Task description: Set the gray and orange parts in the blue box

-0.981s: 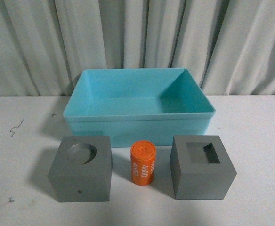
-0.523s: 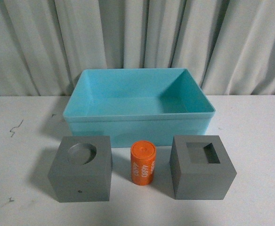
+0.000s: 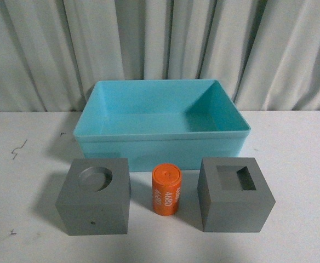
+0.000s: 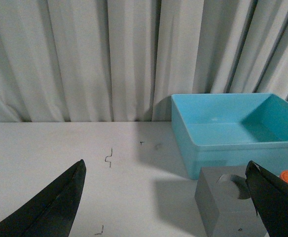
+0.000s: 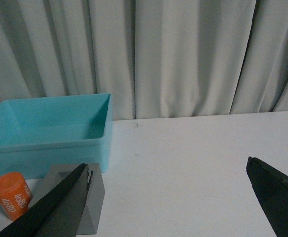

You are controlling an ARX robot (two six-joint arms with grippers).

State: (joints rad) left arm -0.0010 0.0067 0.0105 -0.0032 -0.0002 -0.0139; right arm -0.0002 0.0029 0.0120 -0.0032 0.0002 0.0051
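On the white table a gray cube with a round recess stands at the left, an upright orange cylinder with white digits in the middle, and a gray cube with a square recess at the right. Behind them sits the empty blue box. Neither arm shows in the front view. My left gripper is open, hanging over bare table beside the round-recess cube. My right gripper is open too, with the square-recess cube partly behind one finger and the cylinder beyond it.
Pale pleated curtains close off the back behind the table. Small dark pen marks dot the tabletop at the left. In the right wrist view, open white table stretches beside the blue box.
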